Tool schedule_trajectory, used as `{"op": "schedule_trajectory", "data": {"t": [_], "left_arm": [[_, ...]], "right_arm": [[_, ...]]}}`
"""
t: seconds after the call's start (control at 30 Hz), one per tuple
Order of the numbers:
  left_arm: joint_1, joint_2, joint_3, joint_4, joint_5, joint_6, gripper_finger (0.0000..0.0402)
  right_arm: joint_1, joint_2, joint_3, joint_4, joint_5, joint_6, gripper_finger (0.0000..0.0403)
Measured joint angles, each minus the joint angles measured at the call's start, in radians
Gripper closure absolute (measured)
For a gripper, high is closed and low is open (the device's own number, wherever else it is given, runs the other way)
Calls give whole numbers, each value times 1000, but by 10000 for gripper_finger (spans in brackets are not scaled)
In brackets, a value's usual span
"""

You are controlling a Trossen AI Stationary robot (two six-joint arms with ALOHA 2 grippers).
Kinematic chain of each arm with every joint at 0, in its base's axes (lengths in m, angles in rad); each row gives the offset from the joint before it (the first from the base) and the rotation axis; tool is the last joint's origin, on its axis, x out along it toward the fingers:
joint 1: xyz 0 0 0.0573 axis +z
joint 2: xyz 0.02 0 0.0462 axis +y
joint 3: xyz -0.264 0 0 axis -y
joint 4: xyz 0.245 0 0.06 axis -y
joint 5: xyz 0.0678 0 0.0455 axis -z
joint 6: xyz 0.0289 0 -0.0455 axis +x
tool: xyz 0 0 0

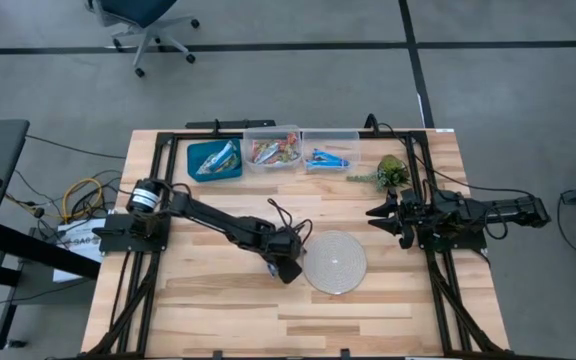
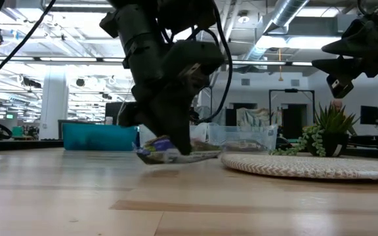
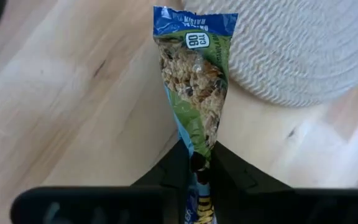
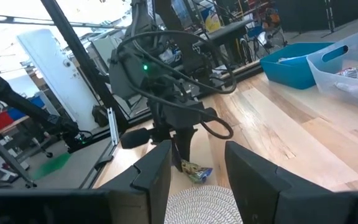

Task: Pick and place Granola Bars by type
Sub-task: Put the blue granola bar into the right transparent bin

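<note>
The left claw point(image 3: 199, 163), angled down beside the mat point(image 1: 334, 261), pinches 1 granola bar point(image 3: 194, 81); the right claw point(image 4: 197, 165) hovers apart.

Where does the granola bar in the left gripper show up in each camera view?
High view: hidden under the left gripper, just left of the round woven mat.
Low view: granola bar low at centre, left of the mat.
Left wrist view: bar at centre, mat beside it.
Right wrist view: bar beyond the mat.
Shared landmark: the mat.
</note>
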Motion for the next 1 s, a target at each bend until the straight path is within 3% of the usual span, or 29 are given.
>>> {"op": "schedule_trajectory", "data": {"t": [0.4, 0.73, 1.0], "left_arm": [[96, -137, 0, 19, -51, 2, 365], [260, -239, 3, 189, -55, 34, 362], [411, -243, 182, 191, -72, 190, 366]], "right_arm": [[0, 0, 0, 0, 0, 0, 260], [0, 0, 0, 0, 0, 0, 261], [0, 0, 0, 0, 0, 0, 260]]}}
